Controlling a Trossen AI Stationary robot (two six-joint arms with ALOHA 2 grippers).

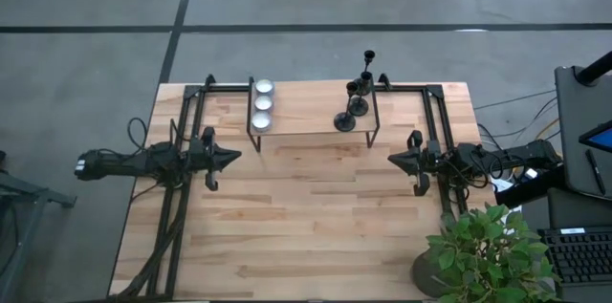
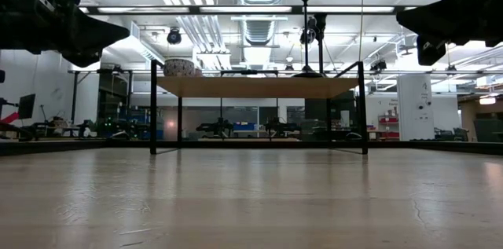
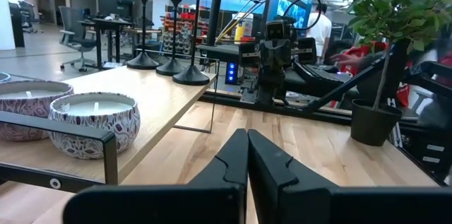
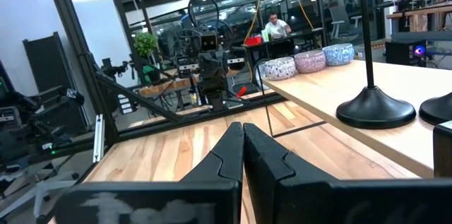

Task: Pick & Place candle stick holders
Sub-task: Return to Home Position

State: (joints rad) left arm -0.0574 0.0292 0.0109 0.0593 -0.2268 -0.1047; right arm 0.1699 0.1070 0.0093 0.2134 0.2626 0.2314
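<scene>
Three black candle stick holders [image 1: 356, 102] stand by their round bases on the right end of a small raised wooden shelf [image 1: 311, 117] at the table's far side; they also show in the left wrist view [image 3: 173, 37]. My left gripper [image 1: 235, 158] is shut and empty at the table's left, short of the shelf. My right gripper [image 1: 393, 158] is shut and empty at the table's right, near the shelf's right leg. In the right wrist view two holders' bases show on the shelf.
Three patterned candle tins [image 1: 262, 104] sit on the shelf's left end. A potted plant [image 1: 488, 255] stands at the table's near right corner. The shelf's black metal legs [image 2: 153, 108] stand on the table. A person [image 4: 275, 25] sits in the room beyond.
</scene>
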